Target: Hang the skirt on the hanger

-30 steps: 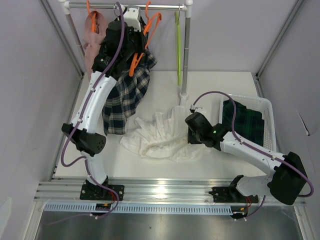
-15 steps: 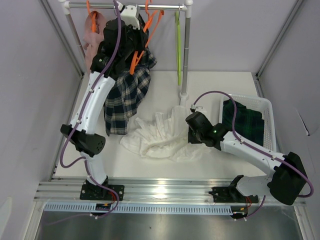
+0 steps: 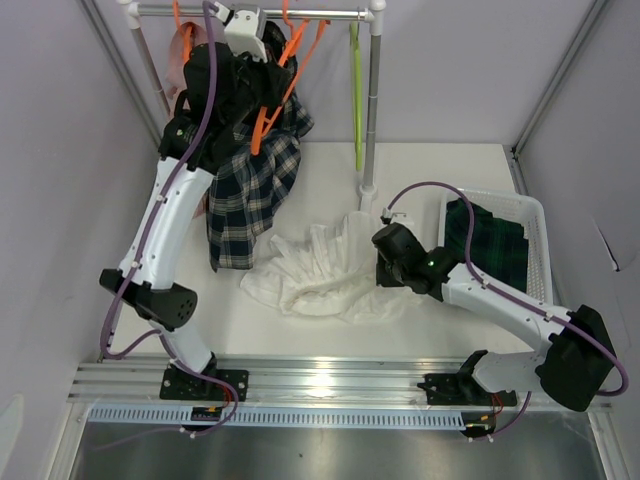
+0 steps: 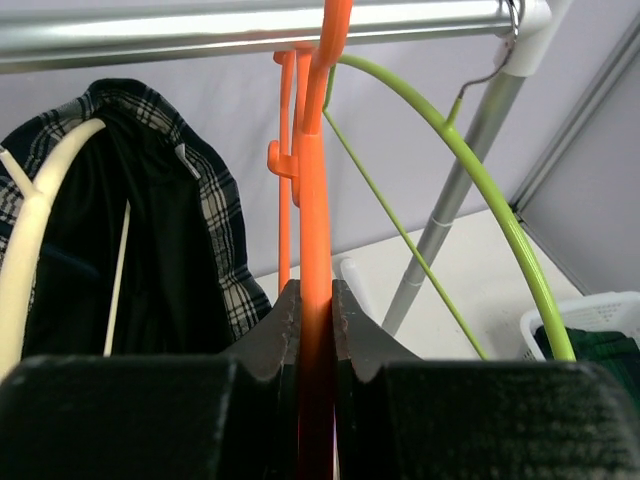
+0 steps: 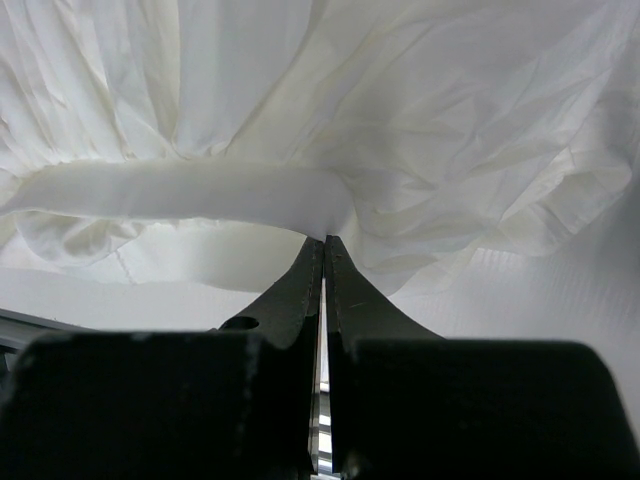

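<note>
The skirt [image 3: 492,245], dark green tartan, lies bunched in the white basket [image 3: 535,212]; its corner [image 4: 600,345] also shows in the left wrist view. The lime-green hanger [image 3: 357,100] [image 4: 485,190] hangs empty from the rail, right of my left gripper. That left gripper [image 3: 262,92] [image 4: 315,292] is up at the rail, shut on an orange hanger [image 3: 272,100] [image 4: 318,180]. My right gripper [image 3: 385,265] [image 5: 325,240] is low over the table, left of the basket. It is shut, with its tips against the waistband of a white ruffled garment [image 3: 325,272] [image 5: 200,190].
A navy-and-white checked garment [image 3: 250,190] [image 4: 215,215] hangs below my left arm on a cream hanger [image 4: 40,205]. The metal rail [image 3: 320,13] [image 4: 200,30] spans the back, with its upright post [image 3: 373,110] beside the lime hanger. Grey walls close in left and right.
My left arm has risen, carrying the orange hanger with it. The right arm has not moved.
</note>
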Robot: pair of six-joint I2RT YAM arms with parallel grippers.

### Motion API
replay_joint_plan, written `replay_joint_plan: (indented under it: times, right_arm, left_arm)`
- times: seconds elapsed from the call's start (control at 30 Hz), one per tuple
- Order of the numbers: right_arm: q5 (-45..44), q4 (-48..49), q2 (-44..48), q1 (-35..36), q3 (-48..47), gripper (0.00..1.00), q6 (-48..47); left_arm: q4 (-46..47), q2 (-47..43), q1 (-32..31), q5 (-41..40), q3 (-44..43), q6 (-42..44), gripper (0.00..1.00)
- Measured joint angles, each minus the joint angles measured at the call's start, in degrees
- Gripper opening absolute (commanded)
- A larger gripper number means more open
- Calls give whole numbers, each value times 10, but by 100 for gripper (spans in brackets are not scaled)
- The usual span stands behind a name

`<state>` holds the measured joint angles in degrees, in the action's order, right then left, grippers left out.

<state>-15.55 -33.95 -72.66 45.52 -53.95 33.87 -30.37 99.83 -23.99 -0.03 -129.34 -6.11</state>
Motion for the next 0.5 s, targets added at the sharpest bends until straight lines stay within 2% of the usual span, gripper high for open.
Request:
replay_joint_plan:
  times: [0.27, 0.5]
  right_arm:
    - [1, 0, 3, -5, 1, 0, -1]
    - [6, 0, 3, -11, 1, 0, -10]
  left_arm:
    - [-41, -27, -12, 7, 35, 4, 0]
    - [-68, -106, -51, -1, 132, 17, 0]
